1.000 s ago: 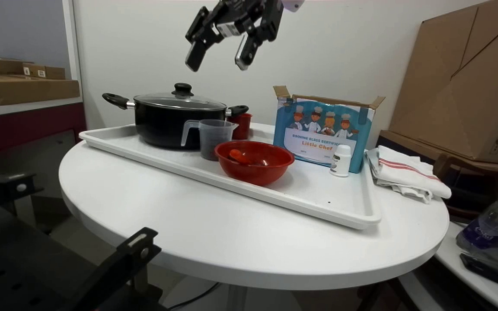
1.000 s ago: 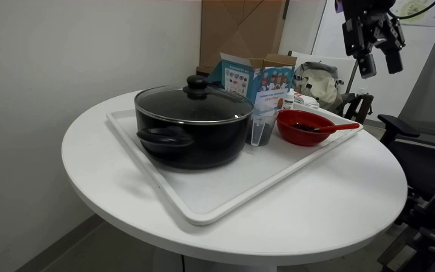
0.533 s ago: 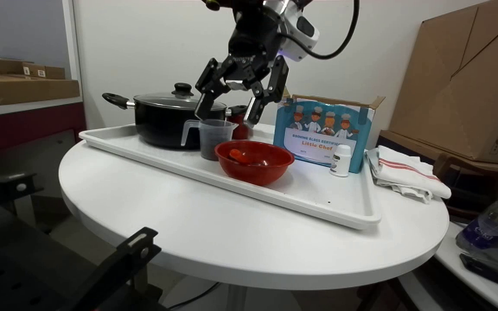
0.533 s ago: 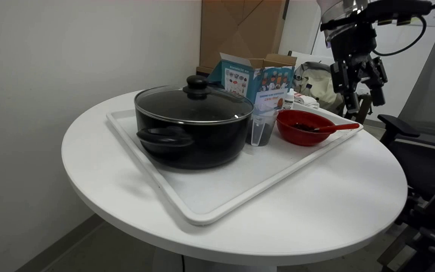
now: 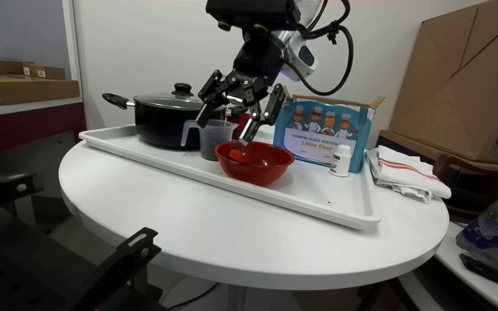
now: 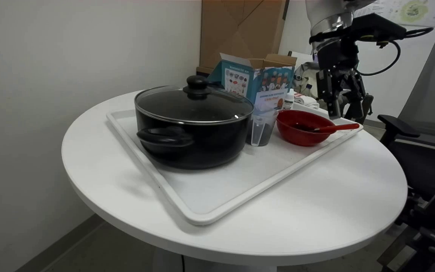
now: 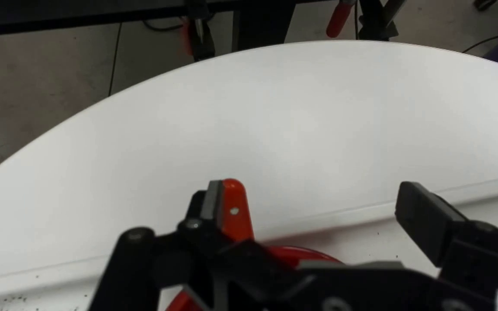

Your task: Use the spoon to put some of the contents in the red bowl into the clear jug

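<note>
Your gripper [image 5: 223, 131] hovers, jaws spread wide, in an exterior view; spoon [image 5: 239, 156] sits below it, in the red bowl [image 5: 255, 175]. In an exterior view, you see its handle [image 6: 341, 127] tilted over the rim. Wrist view: handle between your fingers [image 7: 426, 218], near one; orange-red, rounded end.

A soft sheen brightens the table [image 7: 283, 134]; the floor [image 7: 46, 77] lies dim.

The hand [image 5: 222, 131] points downward aslant, spread wide.
</note>
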`<action>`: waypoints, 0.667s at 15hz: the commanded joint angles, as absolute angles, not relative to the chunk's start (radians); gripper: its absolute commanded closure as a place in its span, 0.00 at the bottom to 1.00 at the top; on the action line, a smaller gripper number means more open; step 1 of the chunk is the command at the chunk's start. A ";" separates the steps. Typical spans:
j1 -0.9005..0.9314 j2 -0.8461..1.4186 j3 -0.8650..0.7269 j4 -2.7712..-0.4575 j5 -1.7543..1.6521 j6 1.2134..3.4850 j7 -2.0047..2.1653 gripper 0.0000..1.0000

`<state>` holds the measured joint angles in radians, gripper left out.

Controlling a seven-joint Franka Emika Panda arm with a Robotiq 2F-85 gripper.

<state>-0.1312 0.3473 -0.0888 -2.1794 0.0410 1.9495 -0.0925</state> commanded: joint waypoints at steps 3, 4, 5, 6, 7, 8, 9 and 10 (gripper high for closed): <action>-0.126 0.427 -0.068 -2.078 0.027 1.850 -0.142 0.00; -0.123 0.431 -0.068 -2.063 0.017 1.825 -0.138 0.00; -0.121 0.435 -0.068 -2.051 0.011 1.808 -0.136 0.00; -0.119 0.434 -0.069 -2.039 0.002 1.785 -0.133 0.00; -0.118 0.431 -0.071 -2.028 -0.005 1.765 -0.132 0.00; -0.117 0.427 -0.074 -2.019 -0.020 1.748 -0.129 0.00; -0.117 0.425 -0.075 -2.011 -0.031 1.736 -0.129 0.00; -0.117 0.423 -0.078 -2.010 -0.047 1.732 -0.126 0.00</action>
<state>-0.1217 0.4185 -0.0707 -2.0476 -0.0089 1.7819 -0.1202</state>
